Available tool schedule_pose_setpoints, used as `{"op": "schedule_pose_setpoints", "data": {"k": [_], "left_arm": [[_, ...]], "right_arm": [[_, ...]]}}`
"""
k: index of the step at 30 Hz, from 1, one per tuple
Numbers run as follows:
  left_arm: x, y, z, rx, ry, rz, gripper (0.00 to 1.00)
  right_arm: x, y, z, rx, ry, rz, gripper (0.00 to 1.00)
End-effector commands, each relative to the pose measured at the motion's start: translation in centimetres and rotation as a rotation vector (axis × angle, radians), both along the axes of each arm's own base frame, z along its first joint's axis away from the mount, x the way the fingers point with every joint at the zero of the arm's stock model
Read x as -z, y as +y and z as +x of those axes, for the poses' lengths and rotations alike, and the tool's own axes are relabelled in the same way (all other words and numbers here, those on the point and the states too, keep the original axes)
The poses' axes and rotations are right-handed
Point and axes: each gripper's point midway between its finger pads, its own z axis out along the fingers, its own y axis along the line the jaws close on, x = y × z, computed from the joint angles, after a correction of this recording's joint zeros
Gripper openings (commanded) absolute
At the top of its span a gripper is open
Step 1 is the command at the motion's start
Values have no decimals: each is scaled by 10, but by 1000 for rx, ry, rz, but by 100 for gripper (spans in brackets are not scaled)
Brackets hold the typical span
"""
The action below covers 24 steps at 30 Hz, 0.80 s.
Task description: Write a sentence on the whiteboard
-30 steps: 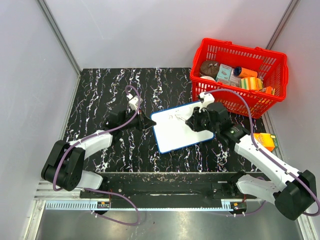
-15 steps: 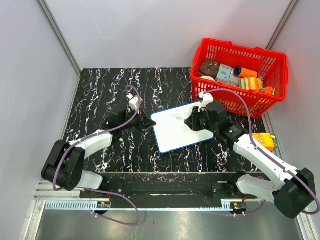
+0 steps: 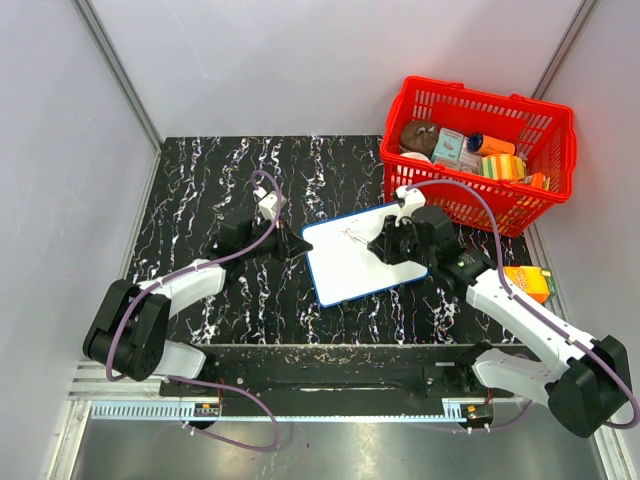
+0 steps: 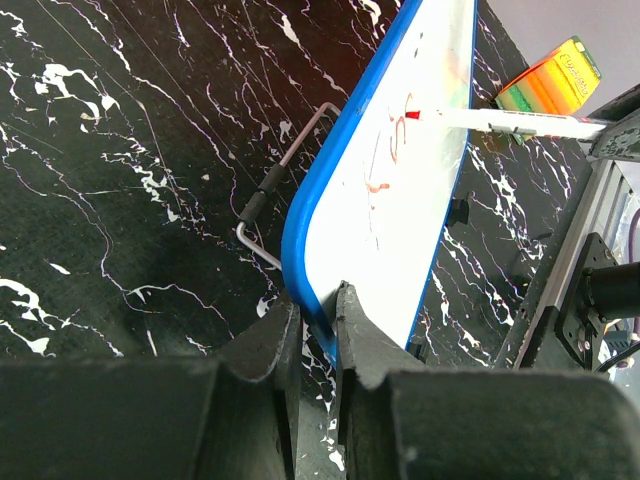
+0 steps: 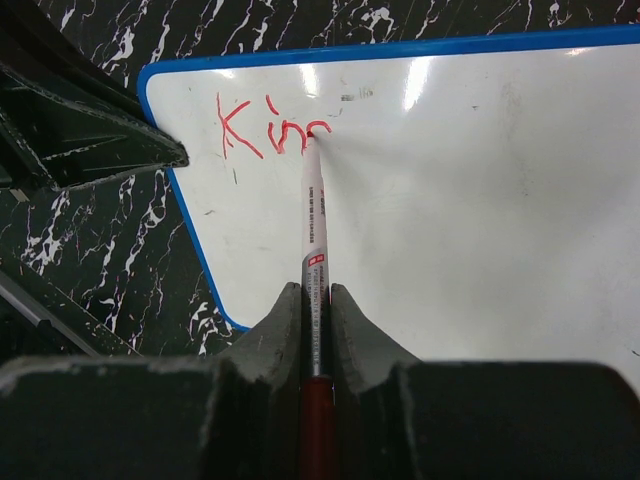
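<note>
The whiteboard [image 3: 352, 268] is clamped at its left edge by the left gripper [image 4: 318, 318]. The marker [image 5: 314, 225] is clenched in the right gripper [image 5: 316, 300], tip touching the sentence [image 5: 270, 128], reading "Kin".

Whiteboard [image 3: 350, 262] at centre of the worktop [image 3: 200, 190]. Left end effector [image 3: 300, 247] on its left edge. Right end effector [image 3: 378, 247] above it, with the marker [image 5: 313, 215] tip on the board just right of the sentence [image 5: 270, 130]. Basket [image 3: 560, 150] behind and to the right. Carton [image 3: 528, 283] right of the board.
</note>
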Motion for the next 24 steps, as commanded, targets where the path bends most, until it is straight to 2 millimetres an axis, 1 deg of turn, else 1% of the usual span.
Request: {"op": "schedule_pose_setpoints", "data": {"k": [1,15,21,24], "left_arm": [[10,19,30,-90,-134,145,0],[10,19,29,-87,-136,147,0],[10,20,29,-89,-134,146,0],[10,20,29,-92,-135,147,0]], "right_arm": [[2,-2,-6,-8,4,-6,0],[6,-11,-6,26,4,-40,0],[2,-14,-2,53,-9,-41,0],[-4,-15,1,68,-28,-34,0]]}}
